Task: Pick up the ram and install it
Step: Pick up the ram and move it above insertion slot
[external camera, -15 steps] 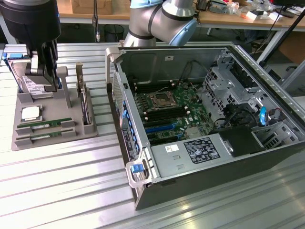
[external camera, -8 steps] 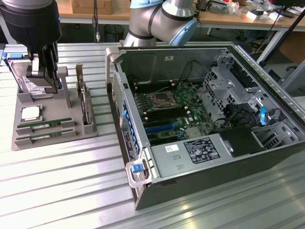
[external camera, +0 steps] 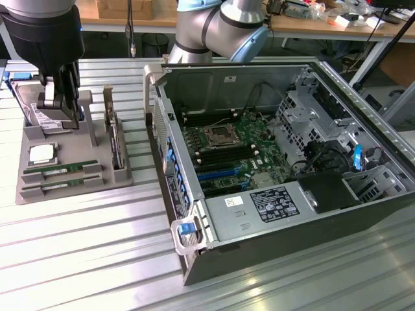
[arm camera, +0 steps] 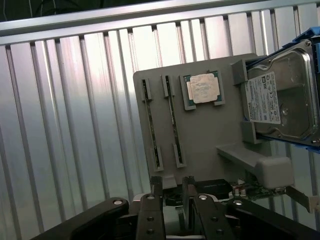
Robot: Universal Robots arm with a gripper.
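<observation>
**Ram sticks in tray slots, open gripper poised apart from them**

Two green sticks, standing on edge in parallel slots along one side of the grey tray (external camera: 68,148) (arm camera: 210,132). First ram stick (external camera: 61,168) (arm camera: 173,120) just beside the square silver processor (external camera: 42,153) (arm camera: 204,89). Second ram stick (external camera: 63,183) (arm camera: 151,125) one slot further out, next to the tray's edge. Both seated at each end in small grey holders, untouched.

Gripper (external camera: 59,116) (arm camera: 172,192) hanging over the opposite part of the tray, near the raised grey block and the hard drive (external camera: 26,100) (arm camera: 282,97). Fingers spread, nothing between them, touching neither stick. Seen from the wrist view: both sticks ahead of the fingertips, across the flat of the tray, running roughly in line with the gap between the fingers. Seen from the exterior view: sticks near the front edge of the tray, gripper higher and further back, clear of them.

Beside the sticks, toward the exterior view's right, an expansion card (external camera: 117,139) standing upright in its own slot. Further right, well apart from the tray, an open computer case (external camera: 272,253) lying on its side, green motherboard (external camera: 233,146) exposed inside. Everything resting on a ribbed metal table (external camera: 84,246) (arm camera: 75,125).
</observation>
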